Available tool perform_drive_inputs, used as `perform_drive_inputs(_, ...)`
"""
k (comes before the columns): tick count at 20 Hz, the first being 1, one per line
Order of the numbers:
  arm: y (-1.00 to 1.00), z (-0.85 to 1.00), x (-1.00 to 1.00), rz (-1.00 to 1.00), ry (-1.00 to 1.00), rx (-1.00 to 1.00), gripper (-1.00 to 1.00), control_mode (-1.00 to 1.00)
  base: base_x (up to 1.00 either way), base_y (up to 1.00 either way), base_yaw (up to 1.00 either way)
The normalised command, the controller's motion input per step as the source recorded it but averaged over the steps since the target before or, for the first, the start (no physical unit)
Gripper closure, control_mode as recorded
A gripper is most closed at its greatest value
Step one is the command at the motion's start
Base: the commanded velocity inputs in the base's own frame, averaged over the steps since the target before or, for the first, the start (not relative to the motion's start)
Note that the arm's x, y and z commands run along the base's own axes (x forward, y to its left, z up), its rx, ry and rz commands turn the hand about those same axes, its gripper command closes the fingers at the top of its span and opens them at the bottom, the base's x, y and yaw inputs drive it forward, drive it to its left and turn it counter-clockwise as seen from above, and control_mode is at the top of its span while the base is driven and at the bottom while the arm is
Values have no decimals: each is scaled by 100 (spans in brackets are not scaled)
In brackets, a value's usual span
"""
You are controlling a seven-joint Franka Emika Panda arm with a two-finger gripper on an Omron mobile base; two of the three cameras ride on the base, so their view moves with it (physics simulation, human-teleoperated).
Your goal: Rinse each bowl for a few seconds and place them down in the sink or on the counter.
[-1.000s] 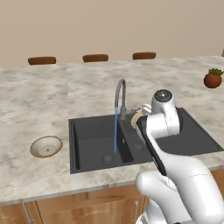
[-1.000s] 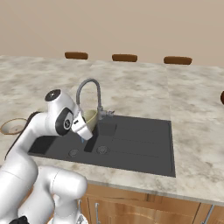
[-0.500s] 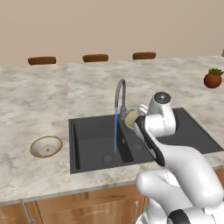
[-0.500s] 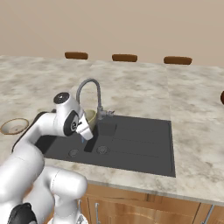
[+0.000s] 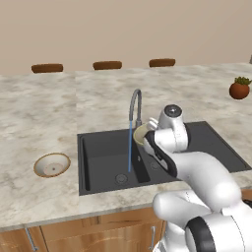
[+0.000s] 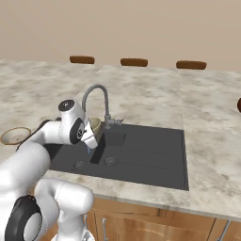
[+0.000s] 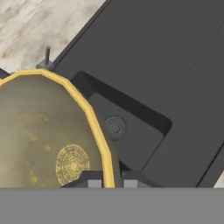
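Over the sink [image 5: 206, 142] you have the gripper [image 7: 113, 177] clamped on the rim of the olive-tan bowl [image 7: 48, 131]: hand view shows one fingertip [image 7: 89, 178] inside the rim and the other outside it, pinching the wall. Your bowl [image 5: 141, 133] sits tilted, held up off the basin floor, just beside the gooseneck tap [image 5: 135, 103] and the water stream [image 5: 130, 147]. That stream drops from the spout straight into the left basin; from the left base view it passes just left of the bowl, and you can't tell whether water touches it. From the right base view the bowl [image 6: 95, 124] peeks out behind the wrist, under the tap [image 6: 96, 96] arch. Below the bowl in hand view you see the small basin with its drain [image 7: 114, 127] and the ribbed drainboard running off to the side. Your second bowl, the shallow brown-rimmed one [image 5: 51, 165], sits upright on the counter [image 5: 39, 123], left of the sink and close beside it; also visible at [image 6: 15, 135]. Potted plant [image 5: 239, 88] is at the far right of the counter.
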Motion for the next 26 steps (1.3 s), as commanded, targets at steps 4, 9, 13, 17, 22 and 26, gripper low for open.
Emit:
perform_drive_inputs(4, 5, -22, 30, 0, 1, 1, 100, -100, 0, 0, 0)
perform_drive_inputs(9, 0, -22, 39, 0, 2, 4, 100, -100, 0, 0, 0)
perform_drive_inputs(13, 0, -17, 44, 0, 0, 4, 100, -100, 0, 0, 0)
perform_drive_inputs(17, 1, -15, 35, 0, 0, 4, 100, -100, 0, 0, 0)
perform_drive_inputs(22, 5, -19, 34, 0, 0, 3, 100, -100, 0, 0, 0)
perform_drive_inputs(26, 6, -24, 28, 0, 0, 4, 100, -100, 0, 0, 0)
